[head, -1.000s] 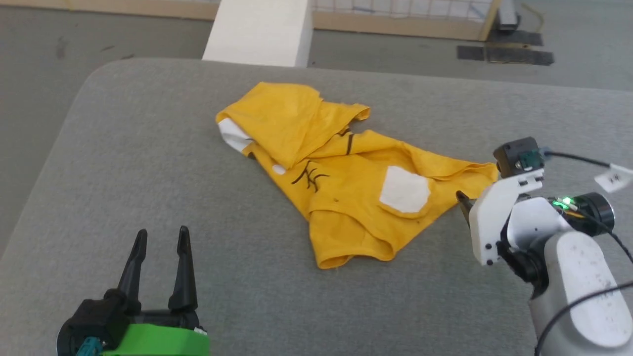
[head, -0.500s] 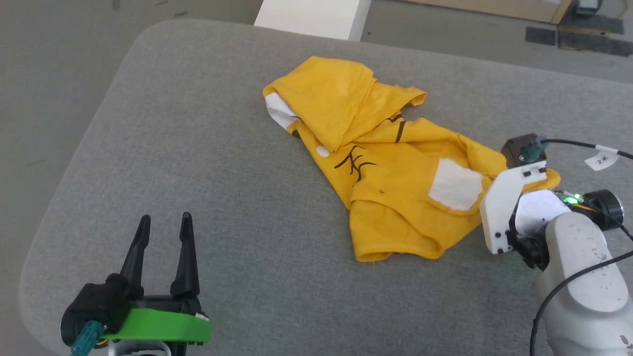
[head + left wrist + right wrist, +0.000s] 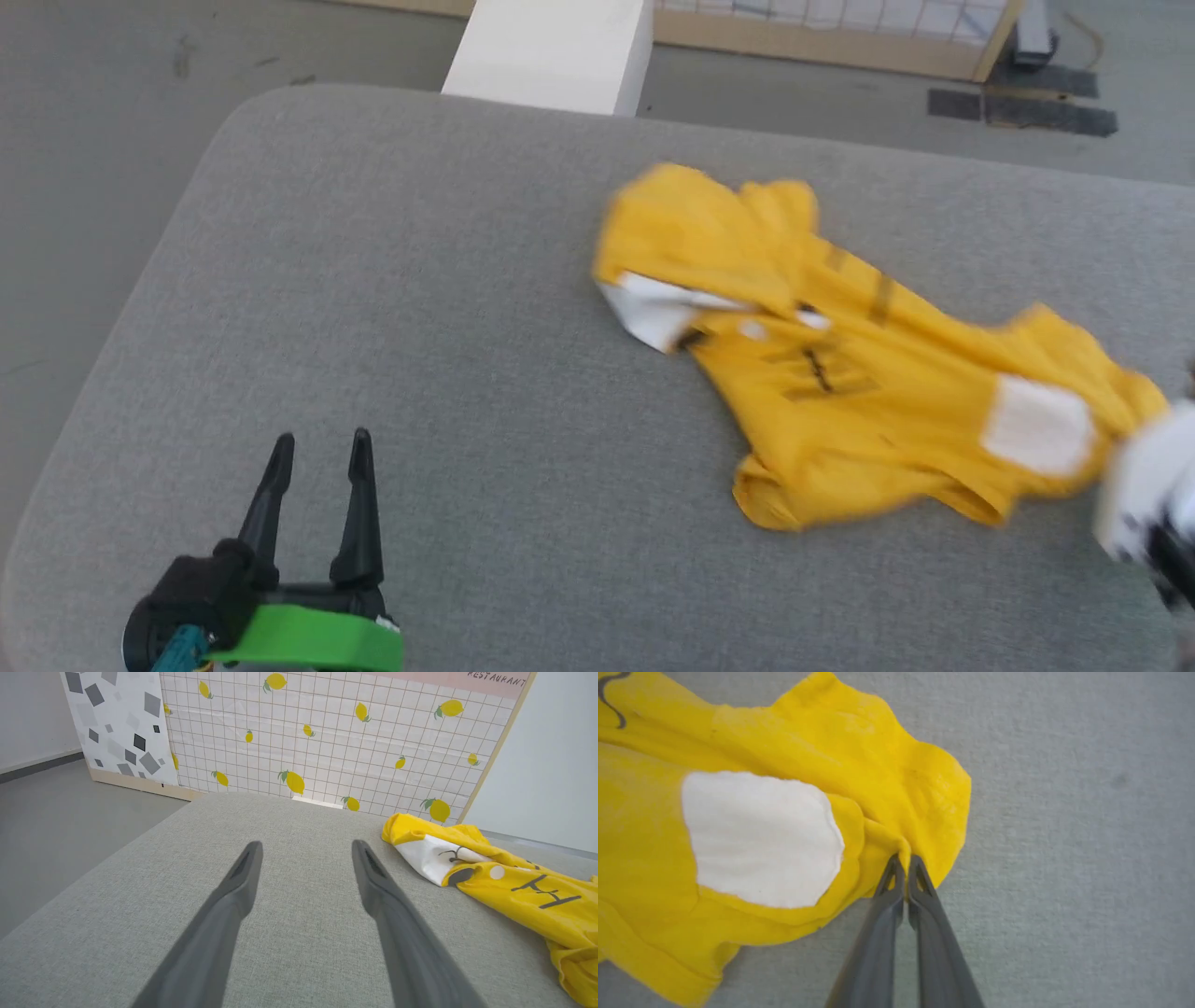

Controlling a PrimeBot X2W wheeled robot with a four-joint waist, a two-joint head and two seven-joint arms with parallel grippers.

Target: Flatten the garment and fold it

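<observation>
Newly closed, right claw (image 3: 903, 859) pinches the crumpled yellow garment (image 3: 794, 737), seemingly at its hem; left claw (image 3: 323, 439) wide.

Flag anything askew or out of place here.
The yellow garment is bunched and doubled over itself on the gray pad, its print partly hidden, not flat. The right gripper is shut on a puckered edge. Nothing looks damaged.

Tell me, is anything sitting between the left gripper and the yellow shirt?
Nothing visible does: bare grey cushion lies between the open left gripper and the garment. The right gripper is shut on the garment's edge.
</observation>
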